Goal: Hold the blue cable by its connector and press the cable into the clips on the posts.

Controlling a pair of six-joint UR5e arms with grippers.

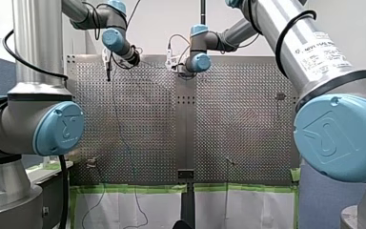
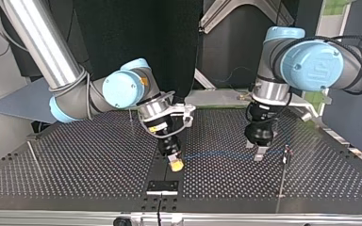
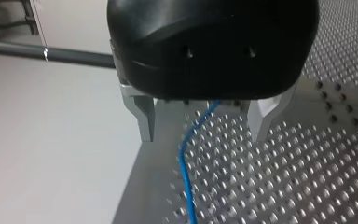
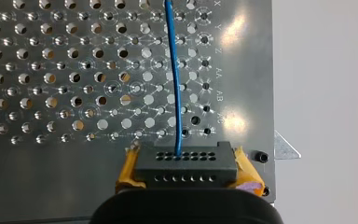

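Observation:
The blue cable [image 4: 173, 70] leaves a black connector [image 4: 186, 163], and my right gripper [image 4: 189, 170] is shut on that connector with its yellow pads [image 4: 127, 170]. In the top view my right gripper [image 2: 174, 162] hangs low over the table's middle. From there the cable [image 2: 217, 154] runs toward a thin post [image 2: 286, 153] at that view's right. My left gripper [image 2: 259, 151] stands over the cable near this post. In the left wrist view its metal fingers [image 3: 144, 116] are open, and the cable [image 3: 185, 168] passes between them untouched.
The perforated table [image 2: 75, 174] has a black plate [image 2: 162, 187] at its near edge in the top view. More thin posts stand at that view's left [image 2: 33, 155] and behind my right gripper [image 2: 130, 115]. In the front view, posts [image 1: 279, 98] [image 1: 228, 162] rise from the board.

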